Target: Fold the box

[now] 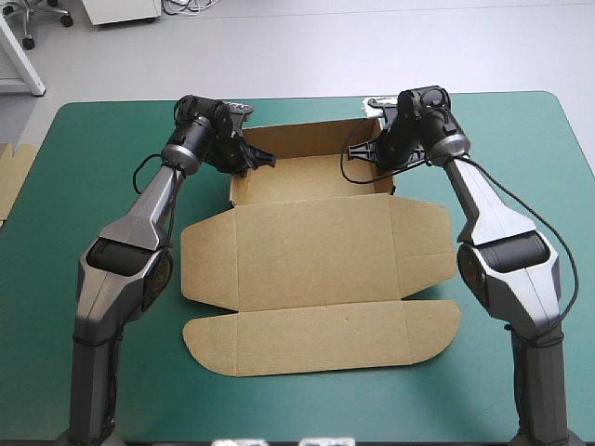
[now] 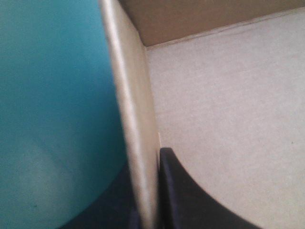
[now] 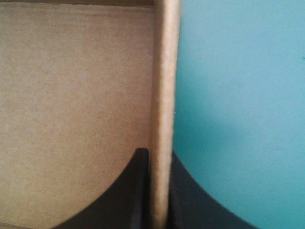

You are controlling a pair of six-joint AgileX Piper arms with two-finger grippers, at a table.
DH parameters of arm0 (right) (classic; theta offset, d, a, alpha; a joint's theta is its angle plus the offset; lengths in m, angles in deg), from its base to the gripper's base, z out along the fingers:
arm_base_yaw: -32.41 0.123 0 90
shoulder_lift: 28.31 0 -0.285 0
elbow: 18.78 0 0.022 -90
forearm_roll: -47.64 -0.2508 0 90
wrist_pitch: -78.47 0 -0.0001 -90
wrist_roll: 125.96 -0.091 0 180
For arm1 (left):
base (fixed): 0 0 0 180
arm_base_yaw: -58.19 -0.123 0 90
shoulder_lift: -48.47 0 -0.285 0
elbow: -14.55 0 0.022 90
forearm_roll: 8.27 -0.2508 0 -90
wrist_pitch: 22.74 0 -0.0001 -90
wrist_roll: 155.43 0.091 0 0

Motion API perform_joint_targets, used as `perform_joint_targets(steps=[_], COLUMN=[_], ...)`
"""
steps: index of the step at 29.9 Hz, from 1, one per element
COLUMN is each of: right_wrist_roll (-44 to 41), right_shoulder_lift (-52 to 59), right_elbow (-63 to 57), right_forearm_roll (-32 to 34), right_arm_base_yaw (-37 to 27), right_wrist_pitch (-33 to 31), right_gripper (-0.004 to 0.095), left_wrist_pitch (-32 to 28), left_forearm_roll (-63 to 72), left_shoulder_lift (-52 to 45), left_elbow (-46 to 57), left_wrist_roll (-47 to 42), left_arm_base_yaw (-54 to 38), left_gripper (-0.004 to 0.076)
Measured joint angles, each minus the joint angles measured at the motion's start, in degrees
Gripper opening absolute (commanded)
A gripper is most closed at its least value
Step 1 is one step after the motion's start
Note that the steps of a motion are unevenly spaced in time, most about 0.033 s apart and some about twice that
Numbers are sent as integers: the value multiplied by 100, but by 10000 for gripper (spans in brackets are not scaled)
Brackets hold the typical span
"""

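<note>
The brown box [image 1: 316, 251] is lying mid-table on the teal-green table [image 1: 93, 149]. Its far half is standing up as an open tray, and its lid and flaps are lying flat toward the near edge. The left gripper [image 1: 253, 160] is pinching the tray's left side wall [image 2: 136, 119], one black finger inside and one outside, all but closed with the board between them. Over on the other side, the right gripper [image 1: 365, 153] is clamping the right side wall [image 3: 164, 86] the same way, a finger on either face. Both walls are standing upright, brown board showing on the inner side and teal table beyond the outer. A strip of spare board [image 1: 11, 177] is poking in at the table's left edge.
</note>
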Motion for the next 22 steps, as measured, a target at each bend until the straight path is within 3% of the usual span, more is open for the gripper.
perform_joint_targets(steps=[3, 6, 8, 11, 22], right_wrist_roll=[95, 151, 168, 174, 174], right_shoulder_lift=[0, 0, 5, 5, 160], right_elbow=[0, 0, 0, 0, 5], right_forearm_roll=[-13, 27, 68, 96, 132], right_arm_base_yaw=[0, 0, 0, -5, -29], right_wrist_pitch=[-20, -20, -14, -14, -14], right_gripper=[225, 298, 328, 365, 380], left_wrist_pitch=[-6, 9, 42, 87, 107], left_forearm_roll=[7, 14, 14, -53, 260], left_shoulder_lift=[-10, -4, 15, 71, 76], left_elbow=[-5, -82, -158, -304, -631], left_wrist_roll=[6, 87, 179, 244, 269], left_arm_base_yaw=[0, 0, 10, 12, 2], left_gripper=[43, 223, 387, 535, 545])
